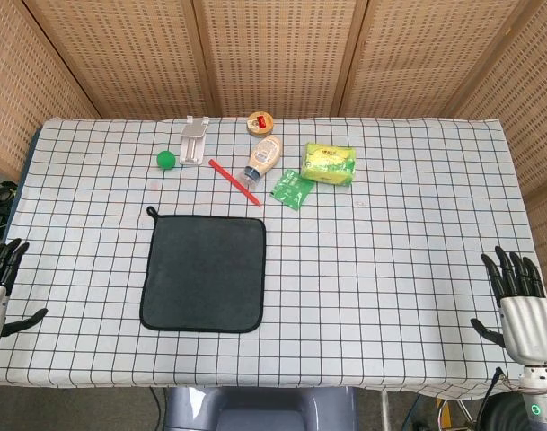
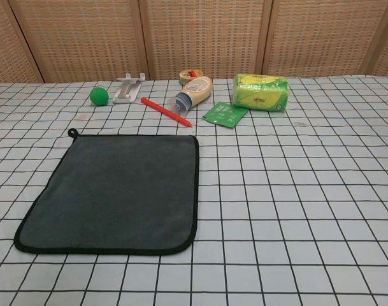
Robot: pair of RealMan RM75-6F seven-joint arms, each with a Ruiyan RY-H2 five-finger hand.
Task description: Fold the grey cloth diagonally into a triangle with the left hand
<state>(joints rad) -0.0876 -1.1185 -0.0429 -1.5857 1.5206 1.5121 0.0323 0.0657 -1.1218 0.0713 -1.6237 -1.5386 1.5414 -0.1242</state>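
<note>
Both hands hang empty with fingers spread, the left hand [image 1: 2,278] off the desk's [image 1: 390,269] near-left edge and the right hand [image 1: 522,301] off its near-right. Between them the grey cloth [image 1: 204,272] lies flat and unfolded on the desk (left of centre). It looks light, limp and thin, so I'd pinch one corner, probably the near-left [image 2: 25,241], where its black binding gives some purchase.

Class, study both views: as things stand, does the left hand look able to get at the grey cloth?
Probably yes. The left hand waits open at the table's edge, and only bare checked tablecloth lies between it and the cloth, which is flat and uncovered. The clutter sits beyond the cloth's far edge.
</note>
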